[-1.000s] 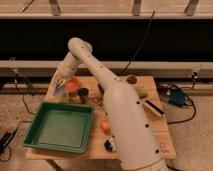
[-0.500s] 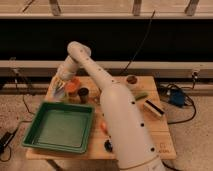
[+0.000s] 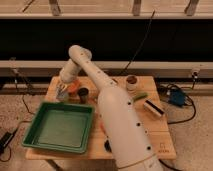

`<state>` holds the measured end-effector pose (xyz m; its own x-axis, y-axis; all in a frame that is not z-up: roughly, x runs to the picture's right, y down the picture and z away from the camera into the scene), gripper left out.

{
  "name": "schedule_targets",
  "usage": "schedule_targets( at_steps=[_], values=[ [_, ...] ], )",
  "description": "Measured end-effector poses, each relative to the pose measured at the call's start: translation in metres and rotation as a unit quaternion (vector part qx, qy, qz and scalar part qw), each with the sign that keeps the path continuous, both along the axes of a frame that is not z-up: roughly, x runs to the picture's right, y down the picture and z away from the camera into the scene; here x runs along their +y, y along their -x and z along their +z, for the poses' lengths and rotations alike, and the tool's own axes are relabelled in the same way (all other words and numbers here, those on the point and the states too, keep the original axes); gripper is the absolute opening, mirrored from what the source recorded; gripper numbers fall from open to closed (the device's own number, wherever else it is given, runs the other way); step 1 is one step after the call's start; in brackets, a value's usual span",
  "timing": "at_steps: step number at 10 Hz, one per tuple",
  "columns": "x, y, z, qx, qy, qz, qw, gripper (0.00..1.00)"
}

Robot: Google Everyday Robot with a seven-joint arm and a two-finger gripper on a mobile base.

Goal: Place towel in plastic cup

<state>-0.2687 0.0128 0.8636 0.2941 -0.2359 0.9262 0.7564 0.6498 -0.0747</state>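
**Over the far-left corner, gripper low beside the cup**

Over the far-left corner of the wooden table (image 3: 150, 117) the white arm (image 3: 107, 107) reaches back and left, and its gripper (image 3: 62, 91) hangs low just above the far edge of the green tray (image 3: 60, 127). Whether it is clenched, released or grasping anything cannot be told.

Just right of the gripper sits an orange thing (image 3: 73, 87), probably the plastic cup, with a dark cup (image 3: 83, 93) touching or nearly touching its right side. The towel cannot be picked out: it may be bunched at the gripper, but nothing separates it from the metal, so its long axis and the way it points cannot be read either.

Risks, as I judge them: the gripper stands left of the cup, not over it, so letting go now would drop cloth onto the tray edge or the table. A sideways move at this height could knock the light cup into its dark neighbour. A limp towel may also drape over the rim and tip the cup.

Farther right stand a brown-filled bowl (image 3: 132, 80), a green item (image 3: 139, 95) and a dark-and-white block (image 3: 154, 107).
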Motion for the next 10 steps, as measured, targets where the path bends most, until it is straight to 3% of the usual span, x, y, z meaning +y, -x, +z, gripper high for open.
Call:
schedule_targets(
  at_steps=[5,10],
  values=[
    [-0.002,0.004,0.01,-0.006,-0.013,0.0,0.9999,0.03],
    [-0.009,0.0,0.018,-0.007,-0.028,-0.01,0.9995,0.54]
  ],
)
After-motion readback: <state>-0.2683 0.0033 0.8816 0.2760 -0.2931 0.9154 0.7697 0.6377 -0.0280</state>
